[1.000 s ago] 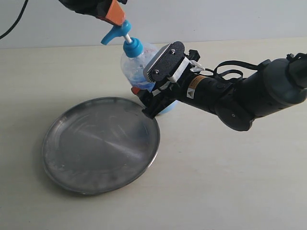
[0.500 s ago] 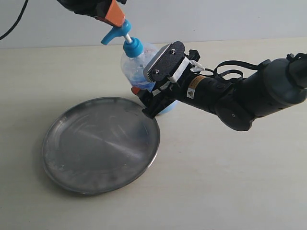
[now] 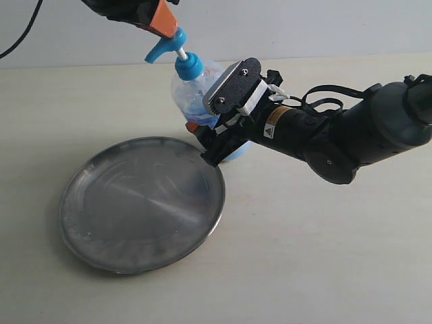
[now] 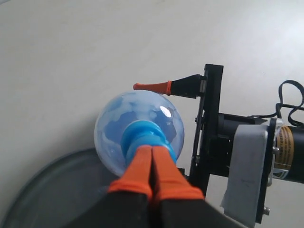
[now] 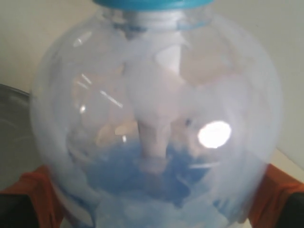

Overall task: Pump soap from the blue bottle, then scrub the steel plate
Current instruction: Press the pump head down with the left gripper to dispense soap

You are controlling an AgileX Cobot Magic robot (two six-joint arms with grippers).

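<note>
The blue bottle (image 3: 192, 91) is held tilted behind the far rim of the steel plate (image 3: 138, 202). My right gripper (image 3: 202, 143) is shut on its round body, with an orange pad (image 5: 33, 192) on either side, as the right wrist view shows. My left gripper (image 3: 164, 19) is shut with nothing between its orange fingertips (image 4: 142, 164). It rests from above on the blue pump head (image 3: 165, 46). The only soap I see is the pale blue liquid (image 5: 142, 185) inside the bottle. The plate's surface looks bare and streaky.
Bottle and plate sit on a pale table (image 3: 324, 256). The right arm (image 3: 351, 135) stretches in low from the right edge, with a black cable (image 3: 324, 94) looped behind it. A pale wall (image 3: 304, 27) bounds the table's far side.
The pump head and my left fingertips have shifted very slightly to the right. The right gripper, the bottle body and the plate have not moved.
</note>
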